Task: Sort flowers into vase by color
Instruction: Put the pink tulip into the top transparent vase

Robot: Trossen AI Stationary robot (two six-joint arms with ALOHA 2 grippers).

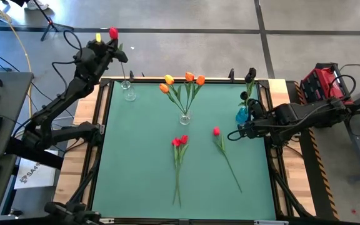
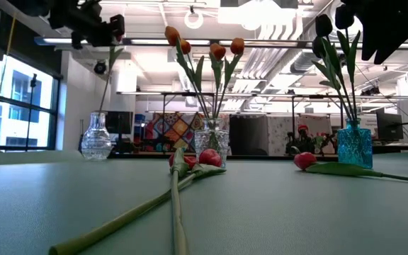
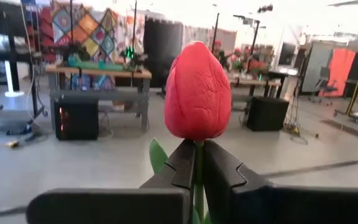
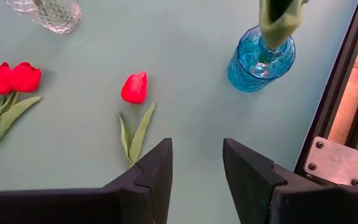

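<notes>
red tulip (image 3: 197, 93), blue vase (image 4: 261, 59), green table (image 1: 142, 162)

The high view looks straight down on the whole bench (image 1: 142, 156). The low view sits at bench height, facing the room, close to the tulips (image 2: 190, 161). Each wrist view looks forward past its own jaws. All but the left wrist view share the blue vase (image 4: 261, 59).

Bright overhead lamps (image 2: 261, 14) glare in my low view; soft shadows on the table (image 1: 136, 162); background behind my claw blurred.
</notes>
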